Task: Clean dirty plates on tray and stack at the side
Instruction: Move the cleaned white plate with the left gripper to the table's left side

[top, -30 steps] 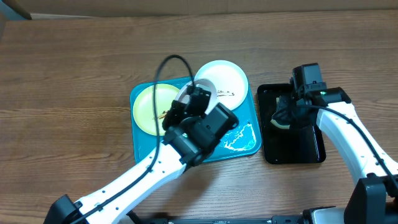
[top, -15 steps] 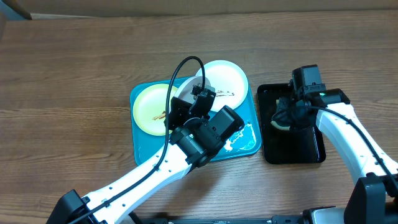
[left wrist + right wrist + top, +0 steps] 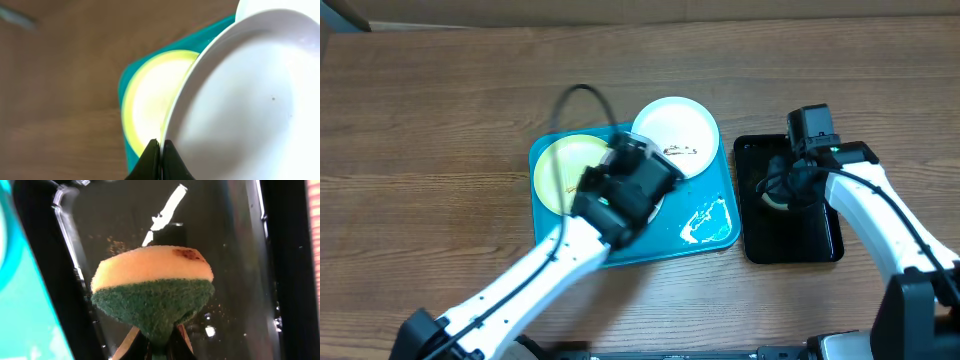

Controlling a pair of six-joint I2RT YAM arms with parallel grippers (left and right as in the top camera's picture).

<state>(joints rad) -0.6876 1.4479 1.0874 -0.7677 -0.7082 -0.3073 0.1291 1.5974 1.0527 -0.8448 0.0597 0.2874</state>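
My left gripper [image 3: 161,147] is shut on the rim of a white plate [image 3: 250,100] and holds it tilted over the turquoise tray [image 3: 712,232]. Below it, the pale yellow-green plate [image 3: 552,170] lies on the tray's left half, and also shows in the left wrist view [image 3: 150,100]. In the overhead view my left arm [image 3: 620,190] hides the held plate. A second white plate [image 3: 675,130] with dark smears rests on the tray's far right corner. My right gripper [image 3: 160,342] is shut on a yellow-and-green sponge [image 3: 152,280] over the black tray [image 3: 798,242].
The black tray stands just right of the turquoise tray. White foam or water streaks [image 3: 705,222] lie on the turquoise tray's near right part. A black cable [image 3: 570,100] loops up from my left arm. Bare wooden table [image 3: 420,150] surrounds both trays.
My left arm has lowered and turned slightly with the white plate, and now covers it over the yellow-green plate. Its cable moved left. The right arm with the sponge has not moved.
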